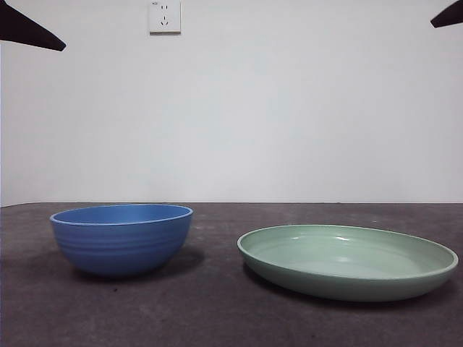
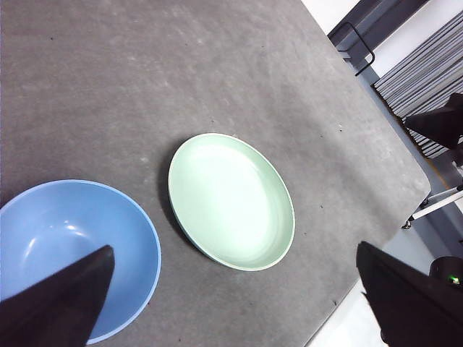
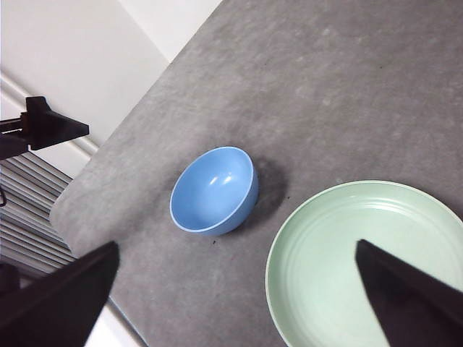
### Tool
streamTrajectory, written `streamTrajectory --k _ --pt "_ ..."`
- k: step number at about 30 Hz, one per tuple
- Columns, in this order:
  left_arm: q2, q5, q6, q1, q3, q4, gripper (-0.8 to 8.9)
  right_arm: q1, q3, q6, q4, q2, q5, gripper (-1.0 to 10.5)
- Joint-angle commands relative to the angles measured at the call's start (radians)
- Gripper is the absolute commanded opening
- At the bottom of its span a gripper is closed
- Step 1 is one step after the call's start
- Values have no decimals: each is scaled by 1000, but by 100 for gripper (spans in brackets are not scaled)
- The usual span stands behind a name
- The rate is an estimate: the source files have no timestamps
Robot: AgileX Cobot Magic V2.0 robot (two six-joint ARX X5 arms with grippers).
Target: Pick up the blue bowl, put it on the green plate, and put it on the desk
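The blue bowl (image 2: 72,253) is sitting on the bench beside the green plate (image 2: 231,201) — on the same side as the left gripper (image 2: 239,303), whose fingers are spread open, as are the right gripper's (image 3: 239,303).

A medium-blue bowl (image 1: 121,238), faintly ridged in horizontal bands, and a pale mint-green plate (image 1: 347,262) sit on a mottled dark grey-brown desk (image 1: 210,303) against a white wall (image 1: 289,108) with 1 white socket (image 1: 165,16).
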Motion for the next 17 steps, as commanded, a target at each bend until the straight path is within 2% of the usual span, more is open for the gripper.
streamTrajectory --k 1,8,12,17 --pt "6 8 13 -6 22 12 625 5 18 -10 -7 6 13 576" --pt "15 8 -17 4 22 -35 625 5 18 -17 -9 6 18 580" --pt "55 8 -54 54 24 -82 623 5 17 -16 -8 6 13 580" --pt "143 7 -56 147 25 -90 620 5 18 -15 -11 6 8 579"
